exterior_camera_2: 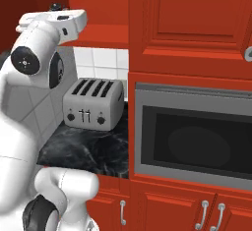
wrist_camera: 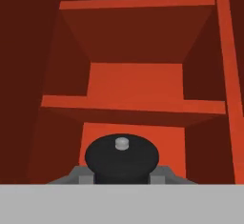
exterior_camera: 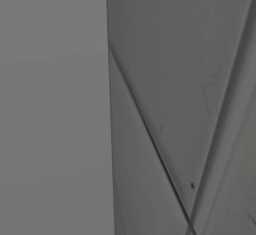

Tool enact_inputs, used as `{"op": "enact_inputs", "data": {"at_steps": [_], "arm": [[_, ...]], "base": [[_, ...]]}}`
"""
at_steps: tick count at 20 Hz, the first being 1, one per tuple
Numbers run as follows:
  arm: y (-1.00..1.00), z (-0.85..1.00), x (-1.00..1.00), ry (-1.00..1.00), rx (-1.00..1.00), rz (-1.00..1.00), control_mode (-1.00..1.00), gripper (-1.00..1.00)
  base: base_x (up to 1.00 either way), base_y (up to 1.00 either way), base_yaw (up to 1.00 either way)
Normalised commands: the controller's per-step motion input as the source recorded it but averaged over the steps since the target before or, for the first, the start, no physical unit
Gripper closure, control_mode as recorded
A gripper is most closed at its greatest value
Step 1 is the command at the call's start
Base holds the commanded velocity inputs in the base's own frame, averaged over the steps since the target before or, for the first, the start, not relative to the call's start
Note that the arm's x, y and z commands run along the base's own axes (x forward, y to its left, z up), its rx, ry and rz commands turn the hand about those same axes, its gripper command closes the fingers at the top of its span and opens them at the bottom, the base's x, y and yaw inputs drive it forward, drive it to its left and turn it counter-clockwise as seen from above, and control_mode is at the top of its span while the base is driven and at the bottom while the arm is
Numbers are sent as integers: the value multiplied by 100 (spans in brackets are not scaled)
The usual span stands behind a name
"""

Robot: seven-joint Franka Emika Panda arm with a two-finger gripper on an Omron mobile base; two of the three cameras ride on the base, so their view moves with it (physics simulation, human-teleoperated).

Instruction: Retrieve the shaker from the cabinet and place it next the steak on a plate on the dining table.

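— One shaker [wrist_camera: 122,157] sits right at the bottom of the hand view: you see its dark domed cap with a small grey knob on top. Its body is hidden below the cap.

— And the claw?

— The gripper [wrist_camera: 122,176] has a grey finger [wrist_camera: 78,175] pressed against each side of the cap, so it is clamped on the shaker.

— Where is that, exactly?

— Inside the red cabinet [wrist_camera: 136,82]. Behind the cap the bright back wall rises, with two shelves [wrist_camera: 133,105] crossing it, one above the other, and dark side walls left and right.

— What does the right base view give?

— The white arm [exterior_camera_2: 47,38] reaches up to the upper left, into the cabinet above the counter. Below it stands a silver four-slot toaster [exterior_camera_2: 93,103] on the black marbled counter [exterior_camera_2: 88,151]. Just right of the toaster is a built-in oven [exterior_camera_2: 194,134] with red doors above and below it.

— The left base view?

— Flat grey surfaces, close up; I cannot tell what they are.
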Motion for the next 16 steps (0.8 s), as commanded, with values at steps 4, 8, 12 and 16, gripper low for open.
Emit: {"op": "enact_inputs", "data": {"at_steps": [4, 8, 12, 16], "arm": [[-1, 1, -95, 28, 0, 0, -100, 100], [0, 0, -91, 34, 0, 0, -100, 100], [0, -9, -83, 18, 0, -3, -100, 100], [0, -40, -64, 5, 0, -5, -100, 100]], "base": [[0, 0, 0], [0, 0, 0], [0, 0, 0], [0, 0, 0]]}}
